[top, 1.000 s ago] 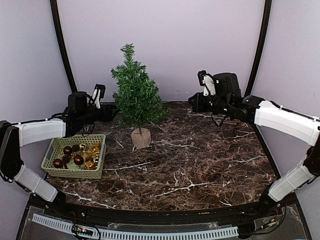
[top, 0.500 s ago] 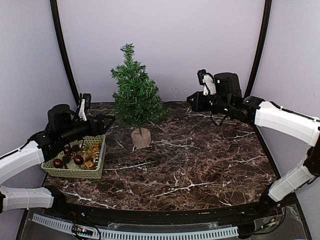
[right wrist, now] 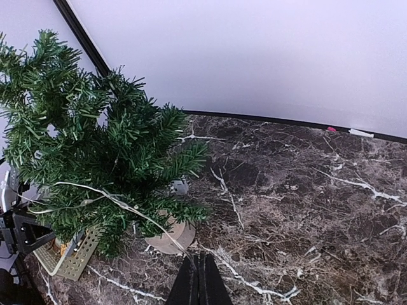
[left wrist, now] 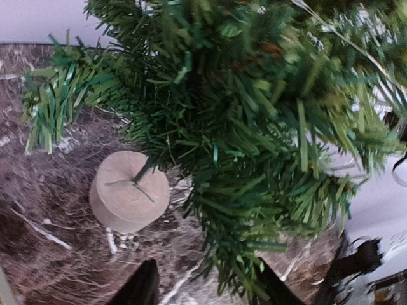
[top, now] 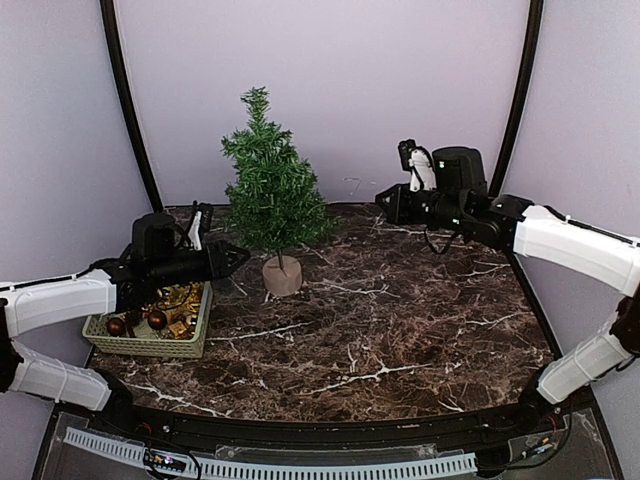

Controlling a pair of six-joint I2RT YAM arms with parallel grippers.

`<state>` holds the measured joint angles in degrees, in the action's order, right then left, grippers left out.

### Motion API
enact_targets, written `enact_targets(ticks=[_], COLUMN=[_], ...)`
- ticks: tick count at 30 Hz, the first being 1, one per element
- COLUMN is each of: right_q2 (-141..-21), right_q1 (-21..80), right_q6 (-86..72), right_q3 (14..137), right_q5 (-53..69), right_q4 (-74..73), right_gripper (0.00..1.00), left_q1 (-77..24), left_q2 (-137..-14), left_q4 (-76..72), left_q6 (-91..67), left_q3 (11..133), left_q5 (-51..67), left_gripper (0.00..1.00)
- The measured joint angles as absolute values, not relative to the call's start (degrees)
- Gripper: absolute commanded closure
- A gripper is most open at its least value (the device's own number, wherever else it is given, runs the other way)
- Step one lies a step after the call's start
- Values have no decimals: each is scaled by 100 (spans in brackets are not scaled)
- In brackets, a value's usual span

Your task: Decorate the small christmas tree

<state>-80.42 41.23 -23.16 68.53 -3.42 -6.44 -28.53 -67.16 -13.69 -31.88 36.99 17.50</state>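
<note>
The left arm has swung twice in the last second. It was raised beside the tree (top: 272, 195), dropped back over the basket (top: 150, 348), and now reaches forward again, low, toward the bottom branches. The left fingers (left wrist: 143, 289) stand apart in the wrist view, with a drooping branch tip hanging down between them and nothing gripped. I see no bauble or other ornament in them.

The tree stands upright on its round wooden stump (top: 282, 277) at the back left of the bench (top: 400, 330), just right of the basket. The baubles (top: 157, 319) lie in the basket as before.

The right arm has hardly moved. The right fingers (right wrist: 191, 283) are pressed together, and a thin wire (right wrist: 127, 207) draped across the lower branches runs down to their tips, so it appears to be pinched there.

My reading is that the left arm is arranging branches or wire, not hanging an ornament, and most of the decorating is not yet done.
</note>
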Motion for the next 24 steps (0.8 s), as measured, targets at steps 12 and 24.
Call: enact_targets(ticks=[12, 24], right_q2=[-7806, -7487], right_q1=[4123, 4558], right_q6=[-2276, -1820], right_q3=[6812, 7111], right_q5=[-316, 137], right_q4=[-794, -1422], right_gripper=[100, 100], left_q1=[-2799, -1841], left_q2=[-6506, -6845], left_q4=[-1638, -1584], left_q6=[-3358, -2904], left_q3=[3686, 3826], left_q5=[1474, 2095], left_gripper=[100, 100])
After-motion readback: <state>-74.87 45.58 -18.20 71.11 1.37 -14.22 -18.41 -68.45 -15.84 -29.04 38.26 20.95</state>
